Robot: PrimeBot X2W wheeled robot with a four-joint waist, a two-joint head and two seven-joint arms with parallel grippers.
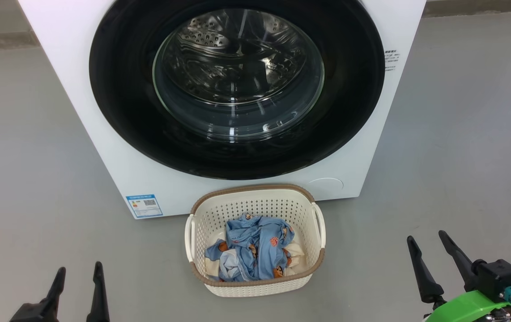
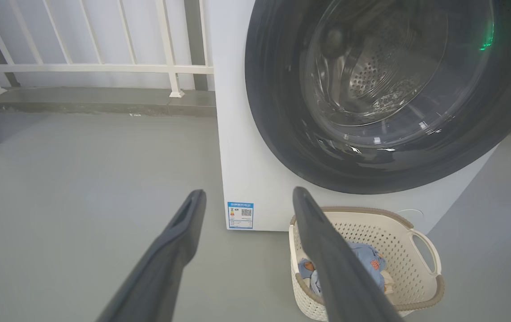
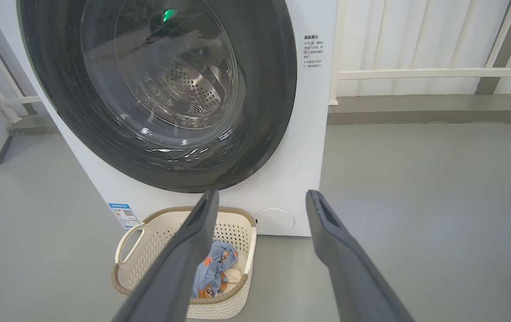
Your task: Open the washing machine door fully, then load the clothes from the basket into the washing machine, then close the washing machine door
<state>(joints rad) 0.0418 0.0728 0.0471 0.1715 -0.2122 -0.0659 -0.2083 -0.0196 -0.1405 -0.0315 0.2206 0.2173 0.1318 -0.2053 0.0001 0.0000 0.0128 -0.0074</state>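
Door [image 1: 237, 76] shut, left hand [image 1: 80, 268] and right hand [image 1: 425, 236] both open and empty: opening comes first, needing a grip on the door's edge.

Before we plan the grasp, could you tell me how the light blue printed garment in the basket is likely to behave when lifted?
The light blue printed garment lies crumpled in folds, so it will probably hang limp. It looks thin, so likely light. Cream-white cloth under it in the perforated cream basket might drag along.
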